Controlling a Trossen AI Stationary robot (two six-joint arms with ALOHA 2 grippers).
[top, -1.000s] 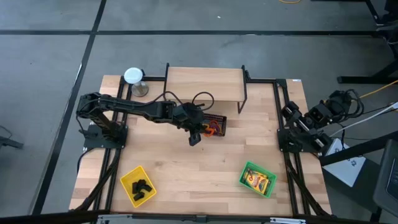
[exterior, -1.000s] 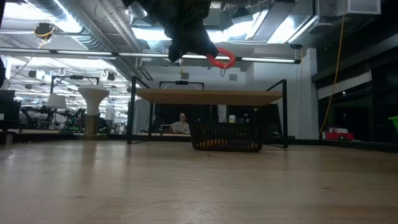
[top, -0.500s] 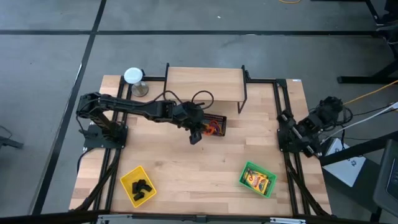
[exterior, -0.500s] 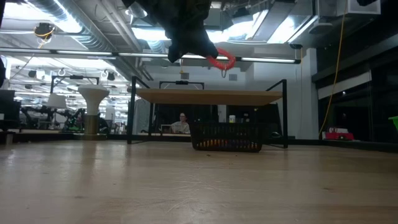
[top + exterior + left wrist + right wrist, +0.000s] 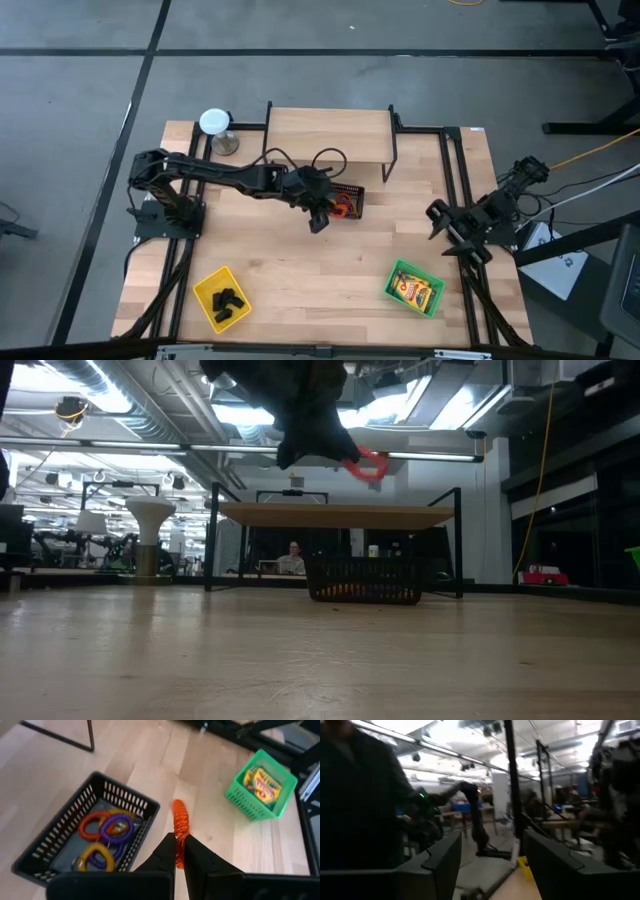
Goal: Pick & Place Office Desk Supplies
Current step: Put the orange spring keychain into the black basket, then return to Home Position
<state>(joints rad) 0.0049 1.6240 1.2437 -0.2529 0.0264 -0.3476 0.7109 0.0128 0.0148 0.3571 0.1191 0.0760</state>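
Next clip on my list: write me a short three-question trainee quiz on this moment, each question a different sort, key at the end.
1. True or false: the left gripper holds an orange coil ring in the air.
2. Which tray holds the crayon packs? A) yellow tray B) green tray C) black basket
3. Fill in: coil rings lie inside the black ____.

Key: 1 true. 2 B. 3 basket; the right gripper waits open at the table's right edge.
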